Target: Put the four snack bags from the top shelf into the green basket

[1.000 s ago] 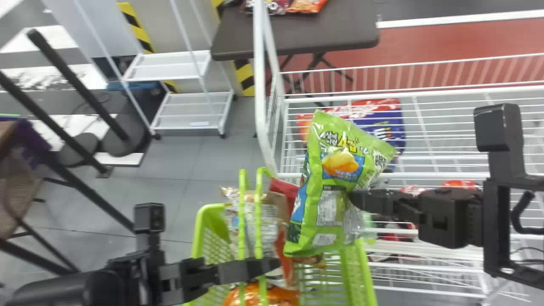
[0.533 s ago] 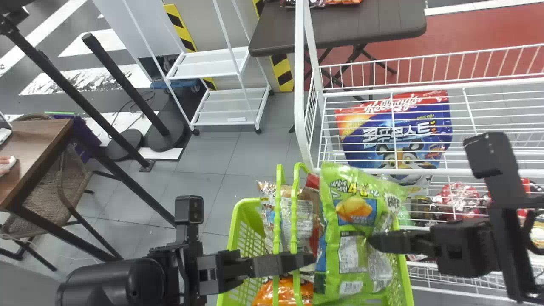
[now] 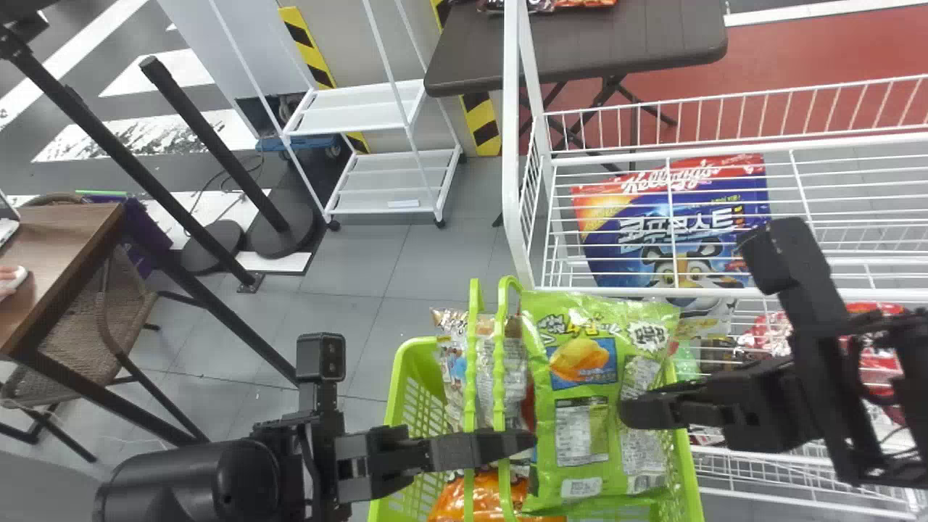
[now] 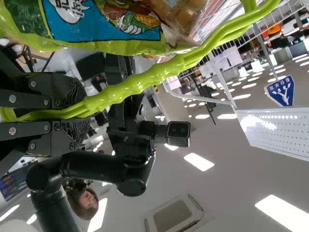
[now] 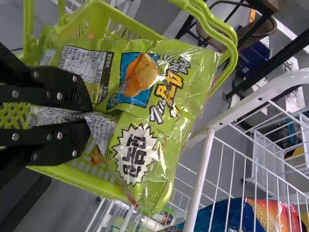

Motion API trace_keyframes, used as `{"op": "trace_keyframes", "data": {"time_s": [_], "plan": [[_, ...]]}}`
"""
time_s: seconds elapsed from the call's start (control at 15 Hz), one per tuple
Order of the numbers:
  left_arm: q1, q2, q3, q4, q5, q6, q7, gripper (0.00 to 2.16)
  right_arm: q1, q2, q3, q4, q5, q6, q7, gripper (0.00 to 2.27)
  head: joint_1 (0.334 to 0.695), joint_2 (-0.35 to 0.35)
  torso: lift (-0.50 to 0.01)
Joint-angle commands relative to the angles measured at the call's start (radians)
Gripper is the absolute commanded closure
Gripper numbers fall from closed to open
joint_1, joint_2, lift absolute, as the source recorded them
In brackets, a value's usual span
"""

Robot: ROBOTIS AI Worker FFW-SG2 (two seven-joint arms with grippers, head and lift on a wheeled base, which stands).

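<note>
So the green potato-chip bag (image 3: 580,377) is over the mouth of the green basket (image 3: 397,395), with the right gripper (image 5: 90,119) opening around a crumpled fold in its side. It's only just being let go, so I wouldn't call this one done yet. A silvery snack bag (image 3: 451,348) and an orange snack bag (image 3: 487,499) are already in the basket, plus a bit of red packaging showing near the handles. I honestly can't count what's underneath, so no idea if this is number three or the last of the four. My guess is it just needs to come fully free of the gripper.

The chip bag itself looks puffy and shiny, with a golden chip on a blue panel, a jagged white burst and a pale printed label. One end sticks out past the rim on the rack side, so it might hang up there if dropped as is. Being that slick, it could slide too.

The left gripper (image 4: 83,113) is clamped on the basket handles (image 3: 473,341), which stand up. Next to all that is the white wire rack (image 3: 512,145), with a big cereal pouch (image 3: 623,254) visible through the wires.
</note>
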Motion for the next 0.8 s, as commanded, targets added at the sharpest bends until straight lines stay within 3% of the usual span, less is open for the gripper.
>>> {"op": "trace_keyframes", "data": {"time_s": [0.0,0.27,0.4,0.6,0.73], "plan": [[0.001,-0.001,-0.002,0.002,0.0,-0.003,-0.01,2.15,-0.022,-0.002,-0.115,-0.001,-0.151,0.002,0.031,0.06,0.695,0.35,0.0],[-0.001,0.001,0.0,0.002,0.003,0.0,-0.01,2.15,0.018,-0.007,-0.315,-0.069,-0.226,0.002,0.071,0.06,0.695,0.343,0.0],[0.001,0.001,-0.002,0.002,0.004,-0.003,-0.01,2.15,0.111,-0.007,-0.323,-0.107,-0.019,-0.061,0.078,0.06,0.695,0.301,0.0],[-0.002,0.001,-0.006,0.002,0.006,-0.003,-0.01,2.15,0.237,0.01,-0.195,-0.004,0.445,-0.859,0.015,0.06,0.695,0.174,0.0],[-0.002,0.001,-0.006,0.002,0.004,-0.003,-0.01,2.15,0.268,0.01,-0.172,0.137,0.536,-1.307,-0.07,0.06,0.695,0.064,0.0]]}}
